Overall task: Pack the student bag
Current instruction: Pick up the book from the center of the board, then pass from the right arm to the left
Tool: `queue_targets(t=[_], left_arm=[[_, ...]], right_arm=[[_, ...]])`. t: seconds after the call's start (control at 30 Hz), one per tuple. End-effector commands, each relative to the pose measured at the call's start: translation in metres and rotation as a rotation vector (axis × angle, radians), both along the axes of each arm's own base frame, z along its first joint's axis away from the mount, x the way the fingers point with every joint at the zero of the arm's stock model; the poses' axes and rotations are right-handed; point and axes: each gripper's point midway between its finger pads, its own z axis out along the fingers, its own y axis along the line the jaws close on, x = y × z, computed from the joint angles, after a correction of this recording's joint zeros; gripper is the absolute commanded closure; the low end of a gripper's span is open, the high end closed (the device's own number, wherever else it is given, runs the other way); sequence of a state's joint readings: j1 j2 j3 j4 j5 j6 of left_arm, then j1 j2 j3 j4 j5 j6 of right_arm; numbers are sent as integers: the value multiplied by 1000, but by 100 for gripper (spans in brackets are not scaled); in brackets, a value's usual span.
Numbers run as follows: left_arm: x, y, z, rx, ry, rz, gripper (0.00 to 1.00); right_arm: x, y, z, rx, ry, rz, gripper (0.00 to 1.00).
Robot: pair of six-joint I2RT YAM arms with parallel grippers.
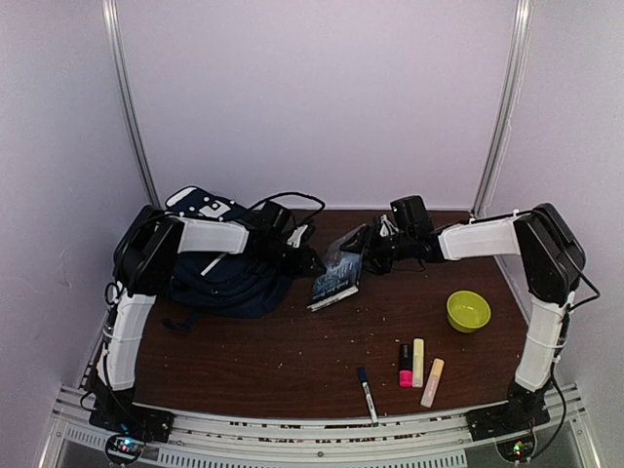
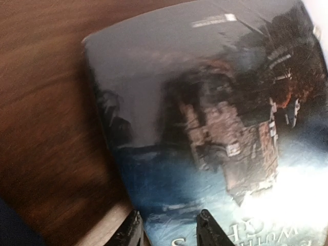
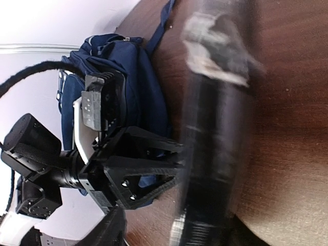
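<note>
Left gripper is part open by the book at mid-table, right gripper at its far edge, hold impossible to tell; backpack lies far left; a weak handover could drop the book short.

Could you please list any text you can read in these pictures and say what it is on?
"WUTHE", seemingly, partly cut off: book cover.
Small white line elsewhere on that cover: blurred, unreadable.
White patch on the student bag: too small to read.
</note>
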State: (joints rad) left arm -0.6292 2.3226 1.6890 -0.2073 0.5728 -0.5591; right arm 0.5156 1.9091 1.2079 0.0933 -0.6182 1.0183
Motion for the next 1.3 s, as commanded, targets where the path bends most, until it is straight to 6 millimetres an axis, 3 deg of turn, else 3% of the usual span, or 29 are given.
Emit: queue_targets(t=[0.0,0.13,0.17,0.2,0.33,0.43,0.6,0.73,0.83,0.93,1.07,1.17,1.2,1.23,1.27], left_arm=[[-40,-42,-1,-67,-17,-138,61],[-41,-37,8,-86,-34,-139,61],[-40,-37,20,-114,-61,-143,61],[-39,-37,30,-135,-81,-148,61],[-46,-33,91,-212,-250,-215,53],[-59,-23,151,-254,-466,-300,45],[-99,7,238,-301,-806,-450,36],[-125,30,266,-257,-929,-555,25],[-138,38,261,-209,-909,-631,19],[-157,41,254,-237,-867,-720,18],[-191,37,248,-294,-856,-833,21],[-198,33,246,-270,-883,-851,27],[-197,32,246,-269,-882,-849,39],[-197,32,247,-268,-882,-850,62],[-198,32,247,-267,-884,-849,91]], right_arm=[[-14,34,45,43,-129,111,50],[-14,18,31,-23,-120,86,83],[-14,15,30,-45,-124,92,98],[-15,13,32,-64,-139,105,100],[-17,-10,59,-166,-223,151,100],[-23,-34,97,-339,-343,209,100],[-66,-42,152,-524,-612,460,100],[-129,-25,170,-531,-825,734,100],[-165,-11,181,-458,-940,865,100],[-183,1,195,-396,-1014,908,100],[-189,9,208,-371,-1061,918,100],[-191,12,210,-371,-1075,936,100],[-192,12,210,-373,-1079,939,100],[-192,12,211,-373,-1082,942,100],[-193,12,211,-371,-1089,945,100]])
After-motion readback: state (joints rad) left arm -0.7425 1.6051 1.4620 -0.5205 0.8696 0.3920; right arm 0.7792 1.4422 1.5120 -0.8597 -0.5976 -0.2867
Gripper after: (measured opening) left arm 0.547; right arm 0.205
